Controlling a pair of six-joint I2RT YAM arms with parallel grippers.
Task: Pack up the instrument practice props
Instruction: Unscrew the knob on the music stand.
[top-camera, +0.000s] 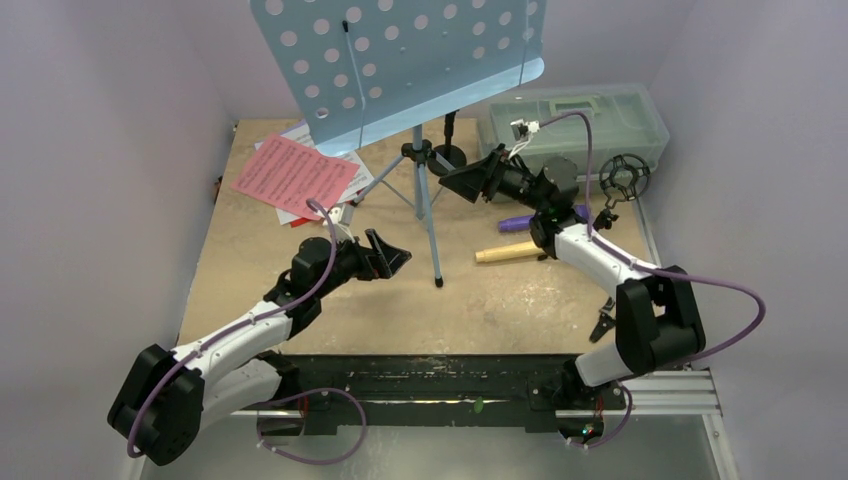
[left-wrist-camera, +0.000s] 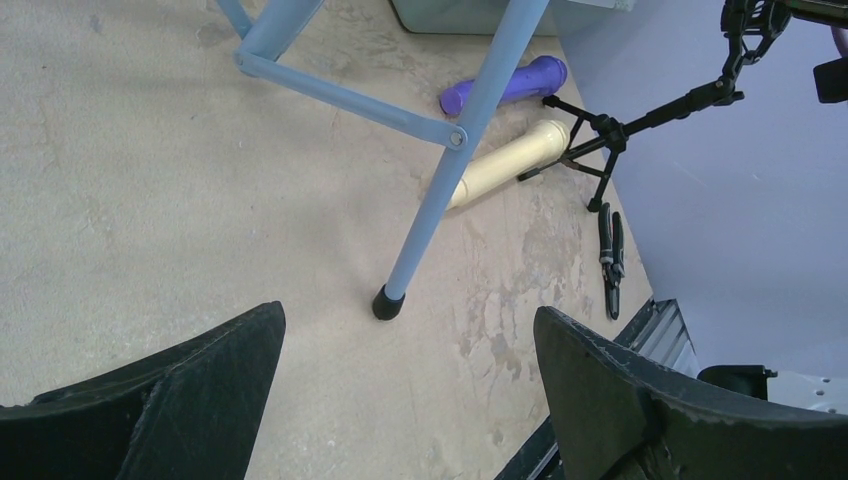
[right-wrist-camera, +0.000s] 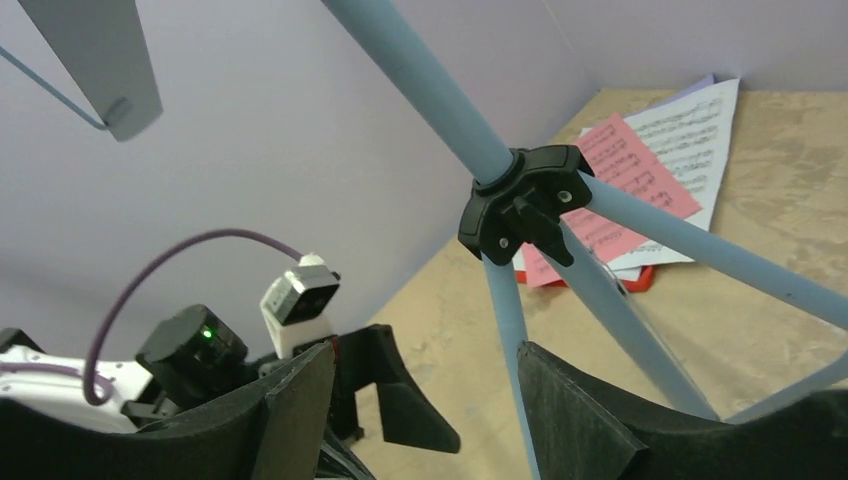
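Both tools gaping, nothing held. Right tool (right-wrist-camera: 425, 360) sits just right of the music rest's (top-camera: 400, 60) tripod hub (right-wrist-camera: 525, 205); left tool (top-camera: 392, 252) is near its front foot (left-wrist-camera: 388, 303). The rest stands upright mid-desk (top-camera: 500, 310) and looks top-heavy, so a nudge to hub or leg could tip it onto the sheet music (top-camera: 295, 175) on its left. Hub lever and screws show only on right wrist. Perforated tray only overhead. Left wrist gives purple mic (left-wrist-camera: 505, 85), cream mic (left-wrist-camera: 510, 160), pliers (left-wrist-camera: 610, 255) right of the foot.
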